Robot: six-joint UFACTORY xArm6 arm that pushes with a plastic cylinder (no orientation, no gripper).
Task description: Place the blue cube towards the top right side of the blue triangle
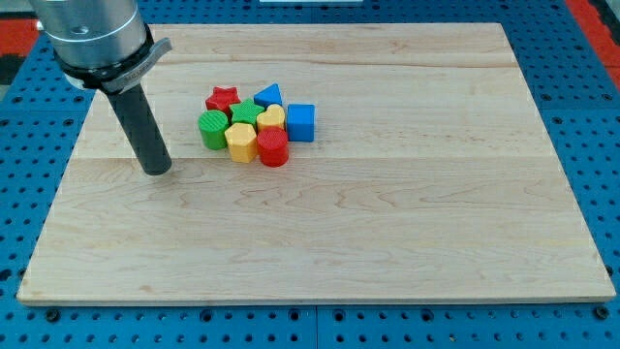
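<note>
My tip [156, 171] rests on the bench [387, 252], left of the cluster; no hand shows. The blue cube [300, 122] touches the blue triangle's [269, 95] lower right.

Pale wood-grained bench [387, 242] is sitting on a blue perforated base [591, 87]. Blocks are showing red [224, 98], blue [269, 96], blue [301, 122], green [212, 127], yellow [241, 142], red [273, 148].

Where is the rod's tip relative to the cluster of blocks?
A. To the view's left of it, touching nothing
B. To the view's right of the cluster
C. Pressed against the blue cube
A: my tip rests on bare board, left of the green block, well apart.
</note>
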